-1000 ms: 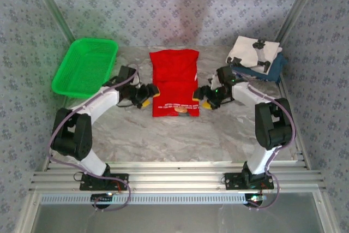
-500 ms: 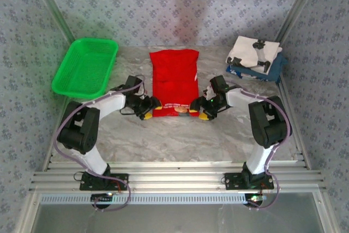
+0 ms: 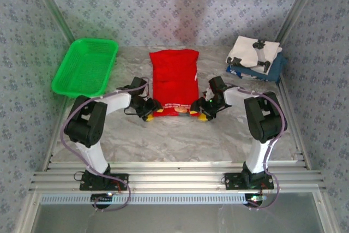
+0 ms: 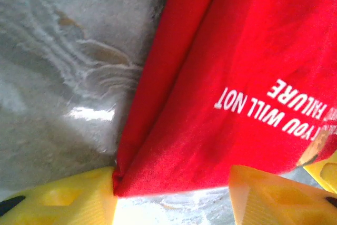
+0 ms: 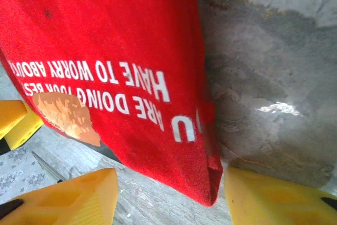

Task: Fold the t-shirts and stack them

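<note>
A red t-shirt (image 3: 173, 80) lies in the middle of the table (image 3: 163, 135). It is folded into a long strip that runs from the far edge toward the near edge. White letters and a bit of an orange-brown picture (image 5: 68, 117) sit close to its near end.

The left gripper (image 3: 151, 112) is at the near left corner of the red t-shirt. In the left wrist view its two yellow fingers (image 4: 63, 201) stand apart, with the corner of the shirt between them. The corner touches one finger. The cloth is not pinched.

The right gripper (image 3: 197, 112) is at the near right corner of the same shirt. In the right wrist view its yellow fingers (image 5: 274, 198) are also apart, and the shirt corner hangs down between them. It is not squeezed either.

At the far right corner of the table there is a small pile. A folded white t-shirt (image 3: 252, 50) lies on top of a folded dark blue t-shirt (image 3: 275, 68).

A green basket (image 3: 85, 66) sits at the far left corner, well apart from the shirts.
</note>
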